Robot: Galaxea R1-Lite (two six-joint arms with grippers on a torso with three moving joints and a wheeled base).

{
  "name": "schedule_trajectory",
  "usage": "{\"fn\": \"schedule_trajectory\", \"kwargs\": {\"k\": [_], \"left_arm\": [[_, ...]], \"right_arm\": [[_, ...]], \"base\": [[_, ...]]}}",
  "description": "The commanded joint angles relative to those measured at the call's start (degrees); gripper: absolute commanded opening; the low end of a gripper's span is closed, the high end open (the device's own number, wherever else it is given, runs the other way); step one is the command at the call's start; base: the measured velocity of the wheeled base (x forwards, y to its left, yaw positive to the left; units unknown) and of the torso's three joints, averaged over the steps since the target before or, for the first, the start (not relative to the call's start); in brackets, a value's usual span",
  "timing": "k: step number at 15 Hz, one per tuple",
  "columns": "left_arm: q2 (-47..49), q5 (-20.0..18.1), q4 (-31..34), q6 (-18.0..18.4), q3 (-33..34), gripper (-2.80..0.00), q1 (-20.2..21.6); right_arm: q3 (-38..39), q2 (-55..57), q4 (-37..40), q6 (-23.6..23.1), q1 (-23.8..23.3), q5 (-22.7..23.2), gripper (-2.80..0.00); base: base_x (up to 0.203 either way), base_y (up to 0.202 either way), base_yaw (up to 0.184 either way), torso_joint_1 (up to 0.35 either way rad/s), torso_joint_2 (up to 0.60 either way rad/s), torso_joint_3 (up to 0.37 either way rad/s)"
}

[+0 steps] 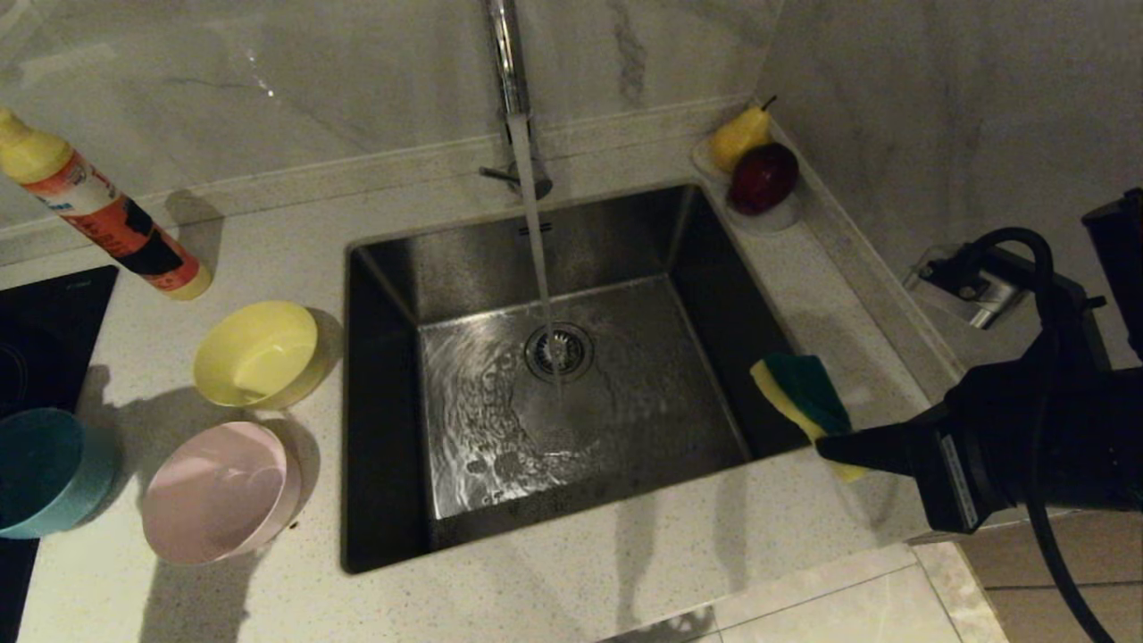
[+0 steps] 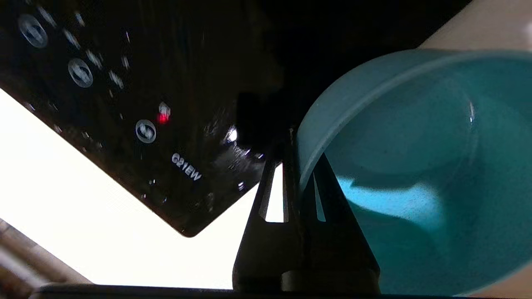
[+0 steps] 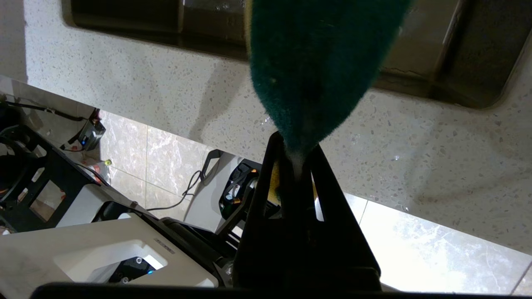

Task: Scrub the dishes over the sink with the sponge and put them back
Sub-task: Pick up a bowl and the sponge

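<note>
The light blue bowl [image 1: 40, 469] sits at the far left, upright. In the left wrist view my left gripper [image 2: 297, 145] is shut on the blue bowl's [image 2: 415, 166] rim, one finger inside and one outside. The pale yellow bowl [image 1: 257, 353] and the pale pink bowl [image 1: 219, 491] rest on the counter left of the sink [image 1: 464, 268]. My right gripper [image 1: 830, 446] hangs at the sink's right edge, shut on the sponge [image 1: 804, 393]. The sponge's [image 3: 316, 62] green face sticks out past the right gripper [image 3: 296, 145].
Water runs from the chrome tap [image 1: 509, 62] onto the drain strainer [image 1: 558, 350]. A yellow and orange bottle [image 1: 98, 210] leans at the back left. A black hob [image 1: 45, 330] lies under the blue bowl. A dish with a pear and an apple [image 1: 755, 165] stands back right.
</note>
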Motion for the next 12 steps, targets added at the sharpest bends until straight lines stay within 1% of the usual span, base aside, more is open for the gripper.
{"fn": "schedule_trajectory", "kwargs": {"k": [1,3,6,8,9,10,11,12], "left_arm": [[-3.77,-0.08,0.81,-0.38,-1.91,-2.8,0.06],[-7.71,-0.08,4.46,-0.46,-6.03,-2.8,0.06],[-12.87,0.07,9.68,-0.52,-14.54,-2.8,0.06],[-15.55,-0.33,14.55,-0.48,-20.25,-2.8,-0.03],[-16.66,-1.2,17.39,-0.5,-22.57,-2.8,-0.27],[-17.42,-3.21,19.8,-0.6,-24.82,-2.8,-0.88],[-17.93,-5.17,22.15,-0.85,-26.75,-2.8,-2.07],[-17.94,-6.14,24.68,-1.68,-29.75,-2.8,-4.39]], "right_arm": [[-0.01,-0.53,0.13,0.04,0.03,0.02,-2.8],[0.02,-0.62,0.15,0.06,0.2,0.02,-2.8],[0.25,-0.89,0.21,0.06,0.26,0.02,-2.8],[0.35,-0.9,0.14,0.06,0.22,0.02,-2.8],[0.28,-0.91,0.13,0.06,0.24,0.02,-2.8],[0.26,-0.89,0.13,0.06,0.2,0.11,-2.8],[0.17,-0.8,0.13,0.06,0.29,0.11,-2.8],[0.26,-0.8,0.04,0.06,0.29,0.11,-2.8]], "base": [[0.0,0.0,0.0,0.0,0.0,0.0],[0.0,0.0,0.0,0.0,0.0,0.0],[0.0,0.0,0.0,0.0,0.0,0.0],[0.0,0.0,0.0,0.0,0.0,0.0],[0.0,0.0,0.0,0.0,0.0,0.0],[0.0,0.0,0.0,0.0,0.0,0.0],[0.0,0.0,0.0,0.0,0.0,0.0],[0.0,0.0,0.0,0.0,0.0,0.0]]}}
